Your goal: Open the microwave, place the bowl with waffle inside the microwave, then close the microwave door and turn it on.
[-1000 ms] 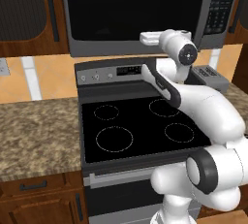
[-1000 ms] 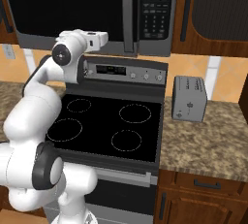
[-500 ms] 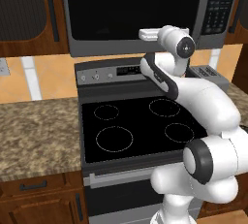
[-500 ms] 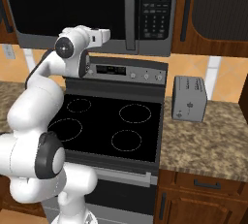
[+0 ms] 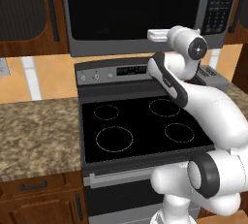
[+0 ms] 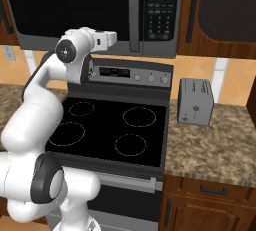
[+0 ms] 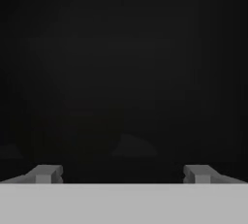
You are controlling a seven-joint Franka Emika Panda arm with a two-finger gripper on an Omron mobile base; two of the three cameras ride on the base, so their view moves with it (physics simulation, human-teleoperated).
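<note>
The microwave (image 5: 145,12) hangs above the stove (image 5: 140,126), mounted between brown wooden cabinets (image 5: 29,14), with its long side running across the wall. Its front faces out into the room, toward the robot. The microwave door (image 5: 135,9) is shut, a wide dark-glass panel in a grey steel frame; its long vertical bar handle (image 6: 133,12) stands upright at the door's right edge, just beside the keypad panel (image 6: 159,10).

In the hand view the dark glass of the door lies straight ahead, and faint shapes behind it are too dim to make out. The gripper (image 7: 121,172) has its two fingertips (image 7: 46,173) spread wide apart, and nothing sits between them; it grasps nothing. In the base views the white hand (image 5: 160,35) is level with the microwave's lower edge and points at the door, close in front of the glass; whether it touches the glass I cannot tell.

A small silver toaster (image 6: 196,101) stands on the granite counter (image 6: 215,145) to the right of the stove, well apart from the hand.
</note>
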